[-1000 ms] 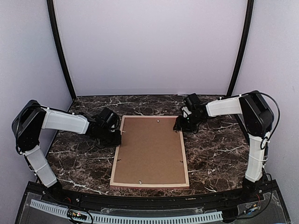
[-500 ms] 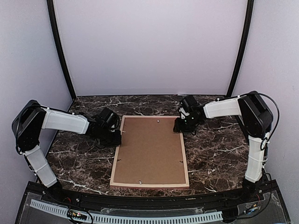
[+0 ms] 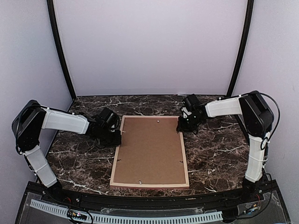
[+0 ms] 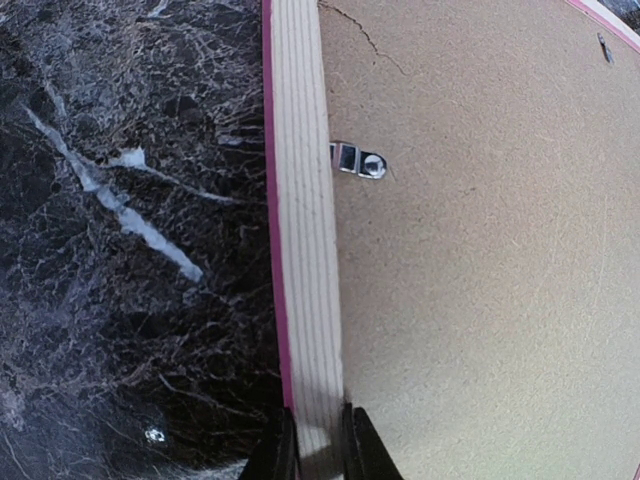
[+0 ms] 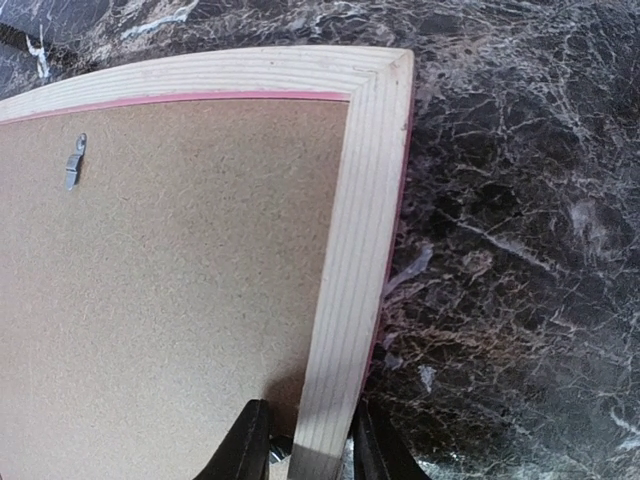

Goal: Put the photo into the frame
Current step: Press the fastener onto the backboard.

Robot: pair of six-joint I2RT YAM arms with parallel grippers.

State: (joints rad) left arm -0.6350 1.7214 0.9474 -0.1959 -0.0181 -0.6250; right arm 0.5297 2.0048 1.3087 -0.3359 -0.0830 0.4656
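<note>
- Marble, dark and veined, is your worktop [image 3: 215, 149]. The frame [image 3: 149, 185] lies face down across its middle, tan wood up, with its long rails running from the near edge toward the far edge.
- On the left, your left tool [image 4: 320, 442] is pinching the frame's left rail toward its far end, one finger pressed to each side of the wood. A small metal clip [image 4: 357, 160] sits on the board's edge a little way along the rail from it.
- In the middle, the brown backing board [image 3: 149, 149] fills the opening and looks seated flat. The photo is not in sight in any view, and you cannot tell whether it lies under that board.
- On the right, your right tool [image 5: 310, 442] straddles the right rail close to the frame's far right corner. Its fingers are drawn in narrow about the wood, but a sliver of gap seems to show at the inner one, so I cannot tell whether it has bitten.
- If you lift with only the left side truly gripped, the frame will likely pivot on that pinch and scrape the marble.
- Both holds are shallow on a thin rail, so a quick or uneven raise could let the wood slip out.
- If you turn the frame over with the clips unfastened, the board and anything beneath it may drop free.
</note>
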